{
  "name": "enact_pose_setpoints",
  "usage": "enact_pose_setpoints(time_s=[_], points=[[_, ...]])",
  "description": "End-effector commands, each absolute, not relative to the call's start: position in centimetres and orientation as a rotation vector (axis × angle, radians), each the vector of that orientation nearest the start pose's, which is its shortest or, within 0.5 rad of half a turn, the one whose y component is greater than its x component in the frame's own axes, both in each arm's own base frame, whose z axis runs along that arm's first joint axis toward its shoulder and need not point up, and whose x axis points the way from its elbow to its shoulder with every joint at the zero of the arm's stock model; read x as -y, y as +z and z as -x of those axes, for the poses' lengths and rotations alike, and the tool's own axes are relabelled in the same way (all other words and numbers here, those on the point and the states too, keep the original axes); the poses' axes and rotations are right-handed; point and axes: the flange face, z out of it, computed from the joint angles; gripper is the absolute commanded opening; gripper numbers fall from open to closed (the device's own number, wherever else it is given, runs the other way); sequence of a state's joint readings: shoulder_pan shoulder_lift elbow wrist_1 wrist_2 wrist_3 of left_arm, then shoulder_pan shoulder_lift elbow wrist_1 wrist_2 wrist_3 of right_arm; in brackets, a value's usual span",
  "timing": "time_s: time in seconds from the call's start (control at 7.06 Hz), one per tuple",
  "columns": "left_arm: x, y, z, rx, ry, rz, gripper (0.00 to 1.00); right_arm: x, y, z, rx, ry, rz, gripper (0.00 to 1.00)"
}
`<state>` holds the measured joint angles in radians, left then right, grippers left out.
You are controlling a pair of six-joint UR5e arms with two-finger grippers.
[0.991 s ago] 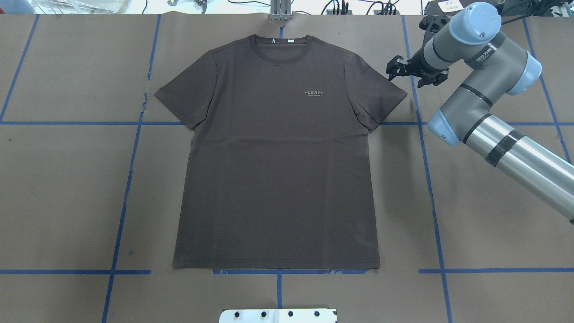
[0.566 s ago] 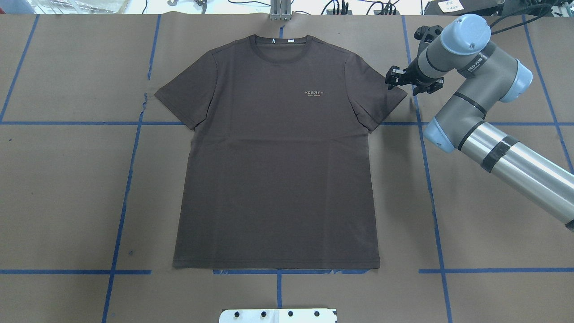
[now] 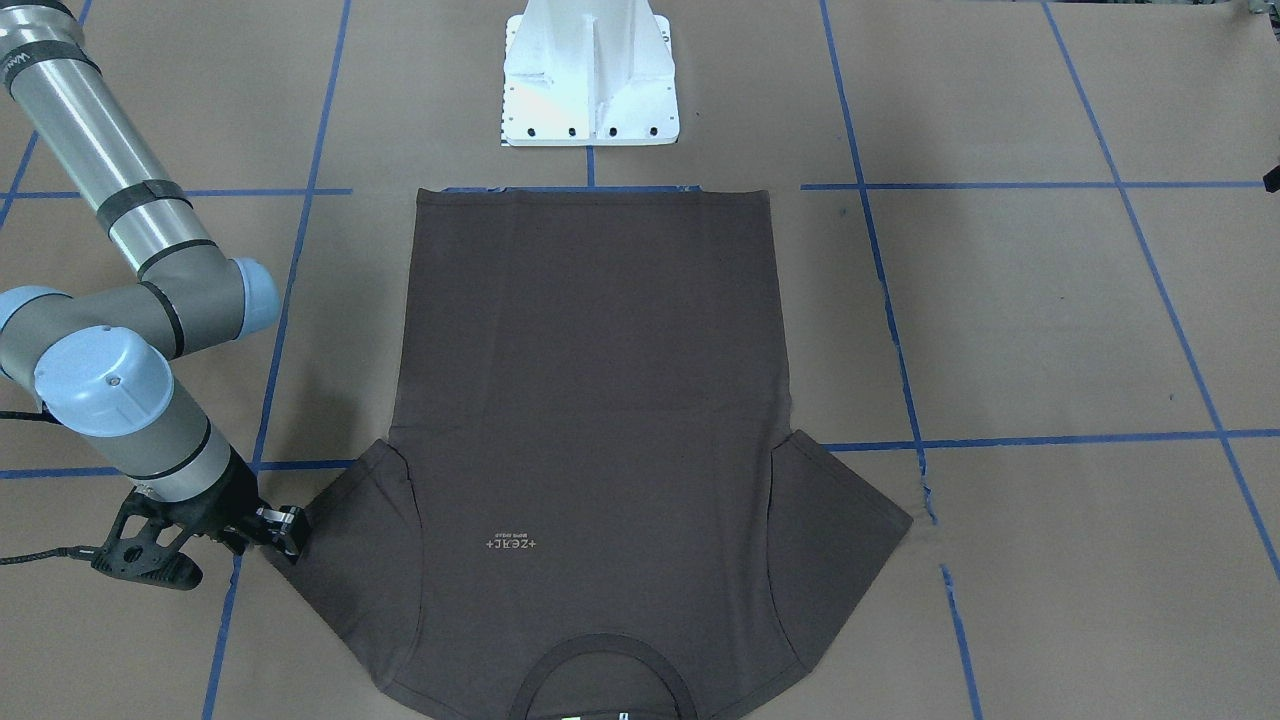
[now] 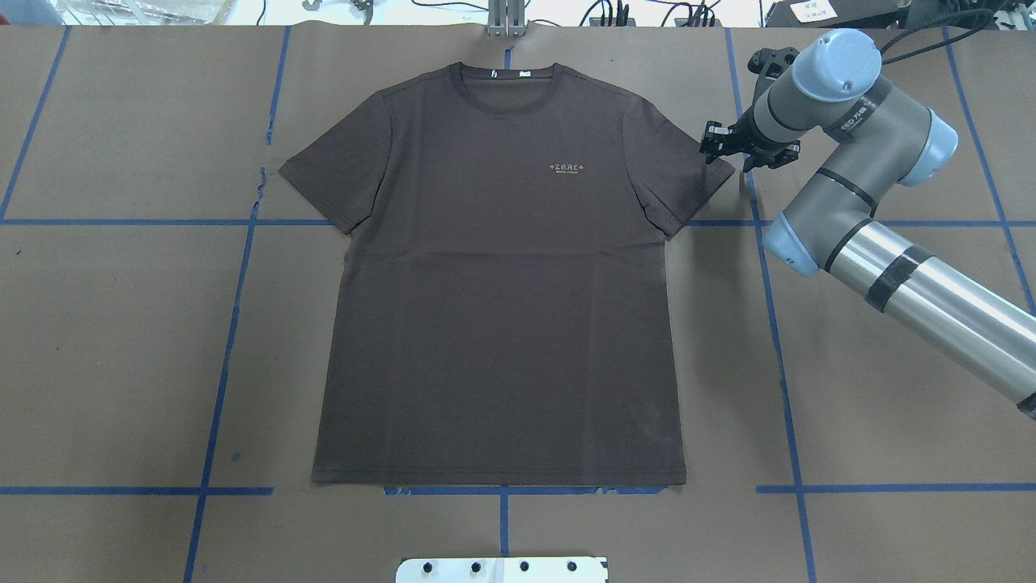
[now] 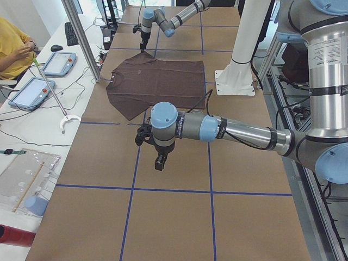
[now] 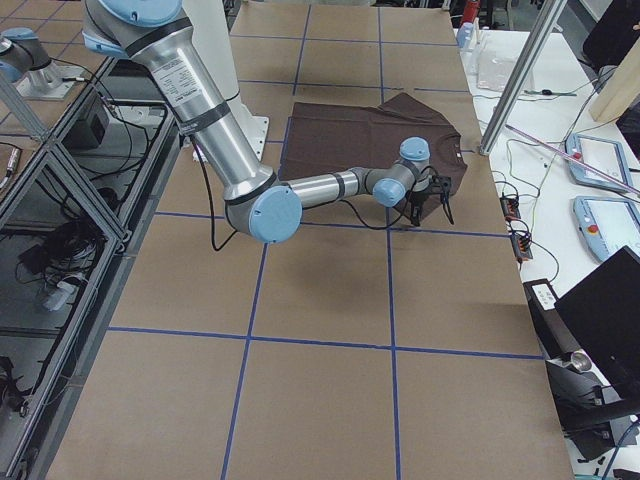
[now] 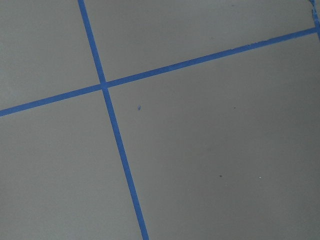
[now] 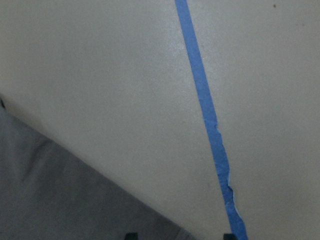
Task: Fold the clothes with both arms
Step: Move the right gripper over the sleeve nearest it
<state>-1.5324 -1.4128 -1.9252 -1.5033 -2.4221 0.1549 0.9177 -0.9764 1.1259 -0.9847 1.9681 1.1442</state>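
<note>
The dark brown-grey T-shirt (image 4: 502, 283) lies flat and face up on the brown paper, collar at the far edge, hem towards the robot's base. My right gripper (image 4: 718, 146) is low at the outer corner of the shirt's right-hand sleeve (image 3: 335, 545). In the right wrist view its two fingertips (image 8: 131, 235) stand apart, so it is open, with the sleeve edge (image 8: 60, 200) just ahead of them. My left gripper (image 5: 159, 162) hangs over bare paper well off the shirt; it shows only in the exterior left view, so I cannot tell its state.
Blue tape lines (image 4: 777, 324) grid the paper. The white base plate (image 4: 502, 569) sits just beyond the hem. A side table with tablets (image 5: 30, 89) and a seated person (image 5: 13, 43) runs along the far edge, with metal posts (image 5: 81, 38).
My right gripper has moved down a little, at the sleeve's outer corner. The shirt has not moved.
</note>
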Motion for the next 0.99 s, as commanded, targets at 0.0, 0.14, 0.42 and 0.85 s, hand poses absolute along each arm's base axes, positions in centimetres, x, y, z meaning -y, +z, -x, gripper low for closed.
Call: enact_pose_setpoints(time_s=[0.0,0.14,0.42,0.85], points=[[42.7,55.87,4.27,-0.844,0.235,-0.171,1.0,66.18,46.32,39.01,0.798,0.316,-0.149,0.65],[42.64,55.86,4.21,-0.844,0.235,-0.169,1.0,66.12,46.32,39.11,0.798,0.315,-0.148,0.65],[42.51,55.98,4.27,-0.845,0.234,-0.168,1.0,65.91,46.57,39.52,0.794,0.311,-0.144,0.59],[42.32,56.02,4.27,-0.845,0.235,-0.167,1.0,65.95,46.3,39.53,0.795,0.311,-0.149,0.0]])
